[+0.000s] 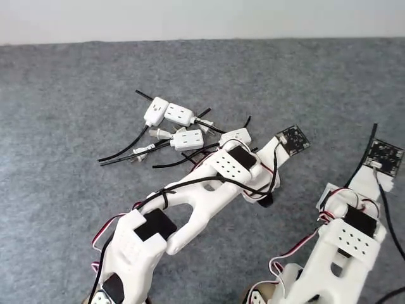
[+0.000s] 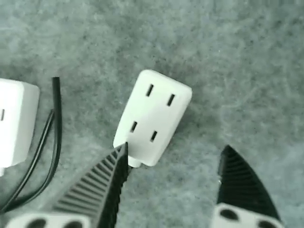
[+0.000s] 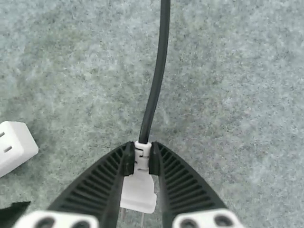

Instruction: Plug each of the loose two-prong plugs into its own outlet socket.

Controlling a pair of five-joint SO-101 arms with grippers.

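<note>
we see the left gripper (image 2: 175, 151) spread wide open over a white outlet block (image 2: 153, 116), which lies flat on the grey mat (image 2: 247, 57) with its four slots facing up. the tip of one ribbed finger (image 2: 111, 175) touches the end of the block nearest the camera. the other finger stands off to the side, apart from it. a second outlet (image 2: 14, 124) lies near, and thin black cords (image 2: 53, 128) run between the two.

the right gripper (image 3: 141, 147) is clamped on a white plug (image 3: 137, 190), a finger pressing each side of it at the cord end. the plug's black cord (image 3: 159, 71) runs straight away over the mat, and its two prongs point back toward the camera. the corner of another outlet (image 3: 12, 145) lies off to one side, apart from the gripper.

from above, we see a cluster of outlets (image 1: 179, 114) in the middle of the mat, with loose plugs (image 1: 161, 133) and cords tangled among them. the left arm (image 1: 209, 190) stretches to the cluster's near edge. the right arm (image 1: 348, 240) stands well apart from it.
</note>
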